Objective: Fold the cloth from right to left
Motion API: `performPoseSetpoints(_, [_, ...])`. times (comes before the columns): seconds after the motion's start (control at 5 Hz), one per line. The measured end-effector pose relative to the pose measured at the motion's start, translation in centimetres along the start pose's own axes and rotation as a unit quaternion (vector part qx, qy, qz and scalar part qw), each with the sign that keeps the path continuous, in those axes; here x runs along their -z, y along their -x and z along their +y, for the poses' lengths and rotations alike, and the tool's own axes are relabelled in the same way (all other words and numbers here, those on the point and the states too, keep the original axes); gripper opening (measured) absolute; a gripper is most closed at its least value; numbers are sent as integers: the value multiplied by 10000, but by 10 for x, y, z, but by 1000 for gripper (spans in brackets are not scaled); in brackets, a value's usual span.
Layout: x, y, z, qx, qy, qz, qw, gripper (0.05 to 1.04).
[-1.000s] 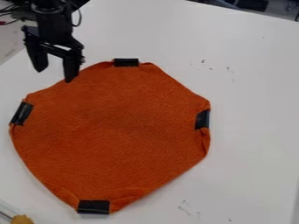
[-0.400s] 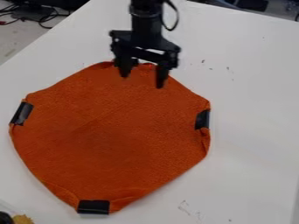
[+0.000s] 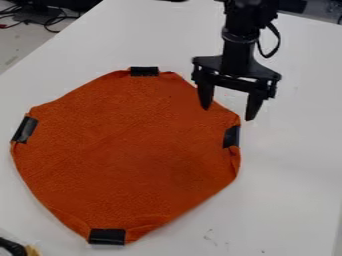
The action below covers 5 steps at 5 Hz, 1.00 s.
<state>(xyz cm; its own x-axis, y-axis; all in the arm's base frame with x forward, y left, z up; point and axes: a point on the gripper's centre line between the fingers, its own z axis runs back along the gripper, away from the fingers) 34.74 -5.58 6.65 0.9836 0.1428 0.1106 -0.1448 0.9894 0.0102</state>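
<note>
Presently, your gripper (image 3: 228, 113) hangs at the upper right edge of the orange cloth (image 3: 127, 155), its two fingers apart, one over the fabric and the other over the white table (image 3: 287, 175). Whether either tip touches, you cannot tell. You have the cloth spread out on the tabletop at left and centre, with black tape pieces (image 3: 231, 136) at its top, left, right and bottom edges. Note the creases along its right edge, just below the tape.
</note>
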Motion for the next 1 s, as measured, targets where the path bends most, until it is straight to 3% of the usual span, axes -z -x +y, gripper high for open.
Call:
performPoseSetpoints(0.2, [18,2,-22,89,206,94,9997,1001])
performPoseSetpoints(0.4, [34,-1,-33,101,309,-15,9995,1001])
performPoseSetpoints(1.0, [54,-5,-33,65,645,-40,9979,1001])
